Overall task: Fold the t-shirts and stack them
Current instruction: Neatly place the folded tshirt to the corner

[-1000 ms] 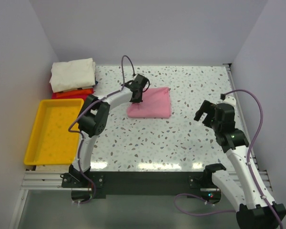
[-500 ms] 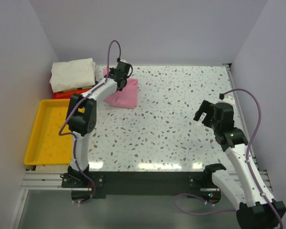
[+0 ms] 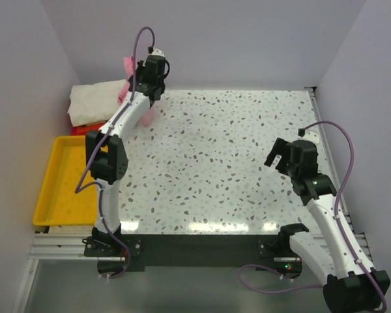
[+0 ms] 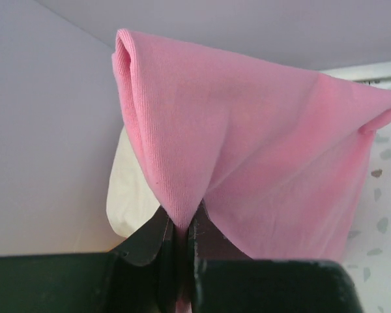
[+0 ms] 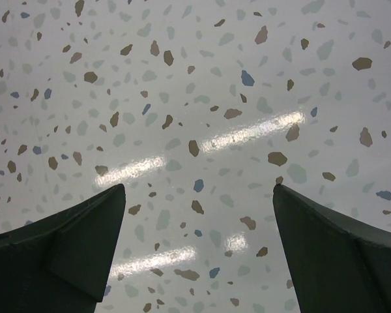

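My left gripper (image 3: 142, 79) (image 4: 181, 228) is shut on a fold of the light pink t-shirt (image 3: 126, 66) (image 4: 247, 150). It holds that shirt lifted at the far left, by the back wall. The pink cloth hangs bunched over the right edge of the folded cream-white t-shirt (image 3: 96, 101) (image 4: 125, 202). The cream one tops a pile with a red-orange shirt edge (image 3: 83, 130) showing beneath. My right gripper (image 3: 280, 155) (image 5: 199, 189) hovers open over the bare speckled table (image 3: 234, 163) at the right, with nothing between its fingers.
A yellow plastic tray (image 3: 49, 195) lies at the left edge, in front of the shirt pile. Pale walls close in the back and both sides. The right arm's cable (image 3: 342, 130) loops by the right wall.
The left gripper has carried the pink t-shirt from the table's middle up and to the far left, over the cream-topped pile. The right arm has not moved.
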You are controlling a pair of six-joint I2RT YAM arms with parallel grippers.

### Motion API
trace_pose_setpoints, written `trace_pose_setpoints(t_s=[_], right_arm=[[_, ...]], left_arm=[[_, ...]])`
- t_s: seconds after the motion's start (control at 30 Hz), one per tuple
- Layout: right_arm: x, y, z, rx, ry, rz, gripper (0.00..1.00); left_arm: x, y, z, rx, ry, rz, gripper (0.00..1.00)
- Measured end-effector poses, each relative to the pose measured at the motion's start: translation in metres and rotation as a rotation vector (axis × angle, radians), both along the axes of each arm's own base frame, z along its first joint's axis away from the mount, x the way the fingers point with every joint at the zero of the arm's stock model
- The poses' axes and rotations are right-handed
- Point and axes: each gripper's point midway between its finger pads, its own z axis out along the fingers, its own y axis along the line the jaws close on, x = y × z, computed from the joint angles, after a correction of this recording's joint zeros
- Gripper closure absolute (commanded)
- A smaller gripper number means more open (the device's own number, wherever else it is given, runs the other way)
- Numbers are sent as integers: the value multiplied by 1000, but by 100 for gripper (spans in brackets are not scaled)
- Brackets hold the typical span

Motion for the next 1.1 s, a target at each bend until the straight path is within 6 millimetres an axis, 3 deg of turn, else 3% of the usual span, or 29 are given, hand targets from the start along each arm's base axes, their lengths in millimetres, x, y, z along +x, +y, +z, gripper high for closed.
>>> trace_pose_setpoints(t_s=[0.1, 0.27, 0.47, 0.73, 1.1], right_arm=[[0, 0, 0, 0, 0, -1, 2], [0, 0, 0, -1, -1, -1, 1], [1, -1, -1, -4, 3, -4, 1], [1, -1, -6, -6, 18, -4, 1], [1, -1, -11, -10, 31, -7, 1]], left_arm=[[6, 7, 25, -9, -53, 13, 100], [11, 32, 50, -18, -107, 53, 100], [12, 55, 53, -17, -110, 82, 100], [14, 65, 52, -42, -108, 70, 100], [-4, 98, 72, -94, -138, 68, 100]])
